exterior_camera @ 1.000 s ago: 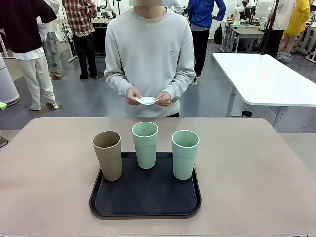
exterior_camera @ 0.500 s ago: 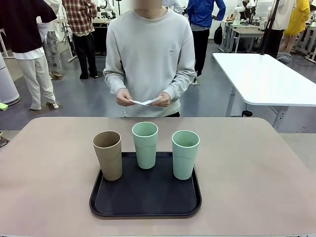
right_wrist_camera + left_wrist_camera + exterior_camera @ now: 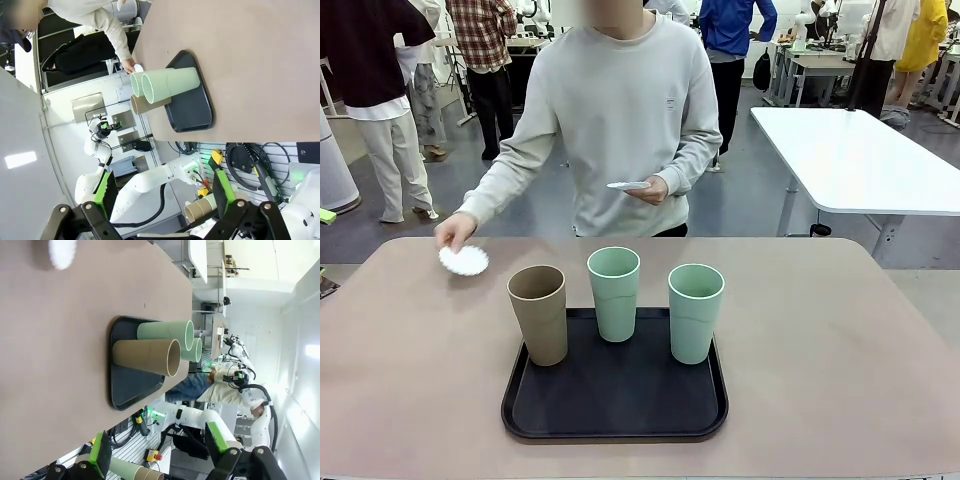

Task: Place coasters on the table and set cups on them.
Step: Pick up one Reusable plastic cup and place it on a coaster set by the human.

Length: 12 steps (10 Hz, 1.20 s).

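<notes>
Three plain cups (image 3: 614, 293) on black tray (image 3: 615, 410), hand (image 3: 453, 231) holding coaster (image 3: 464, 261) at table (image 3: 840, 340)

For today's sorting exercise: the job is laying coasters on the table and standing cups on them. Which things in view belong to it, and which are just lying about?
Belong:
coaster held over the table
more coasters in the person's hand
tan cup
two mint cups

Just about:
black tray under the cups
white table behind

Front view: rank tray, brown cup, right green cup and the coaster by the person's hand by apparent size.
1. tray
2. brown cup and right green cup: look alike
3. coaster, though it sits farther back
</notes>
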Each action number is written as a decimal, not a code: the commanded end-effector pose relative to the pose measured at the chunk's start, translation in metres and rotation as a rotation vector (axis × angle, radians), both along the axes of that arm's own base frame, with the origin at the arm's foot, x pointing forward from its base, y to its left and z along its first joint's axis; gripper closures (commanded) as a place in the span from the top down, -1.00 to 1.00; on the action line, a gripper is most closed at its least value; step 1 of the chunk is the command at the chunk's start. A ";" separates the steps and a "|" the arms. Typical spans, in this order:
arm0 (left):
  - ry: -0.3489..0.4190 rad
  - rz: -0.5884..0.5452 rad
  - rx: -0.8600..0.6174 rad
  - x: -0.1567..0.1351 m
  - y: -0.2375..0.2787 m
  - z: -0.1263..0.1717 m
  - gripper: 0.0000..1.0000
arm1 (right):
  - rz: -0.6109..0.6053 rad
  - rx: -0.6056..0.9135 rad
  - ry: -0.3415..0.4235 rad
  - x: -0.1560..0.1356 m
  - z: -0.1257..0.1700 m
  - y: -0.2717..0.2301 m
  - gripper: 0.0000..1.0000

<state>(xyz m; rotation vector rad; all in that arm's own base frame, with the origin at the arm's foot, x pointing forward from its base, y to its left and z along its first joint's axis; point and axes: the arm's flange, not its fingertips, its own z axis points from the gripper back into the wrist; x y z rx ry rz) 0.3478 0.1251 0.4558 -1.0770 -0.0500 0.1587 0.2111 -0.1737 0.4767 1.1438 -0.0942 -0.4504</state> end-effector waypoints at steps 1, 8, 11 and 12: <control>-0.005 0.000 -0.003 -0.001 0.000 0.001 1.00 | 0.000 0.004 -0.006 -0.001 0.000 0.000 1.00; -0.005 0.000 -0.003 -0.001 0.000 0.001 1.00 | 0.000 0.004 -0.006 -0.001 0.000 0.000 1.00; -0.005 0.000 -0.003 -0.001 0.000 0.001 1.00 | 0.000 0.004 -0.006 -0.001 0.000 0.000 1.00; -0.005 0.000 -0.003 -0.001 0.000 0.001 1.00 | 0.000 0.004 -0.006 -0.001 0.000 0.000 1.00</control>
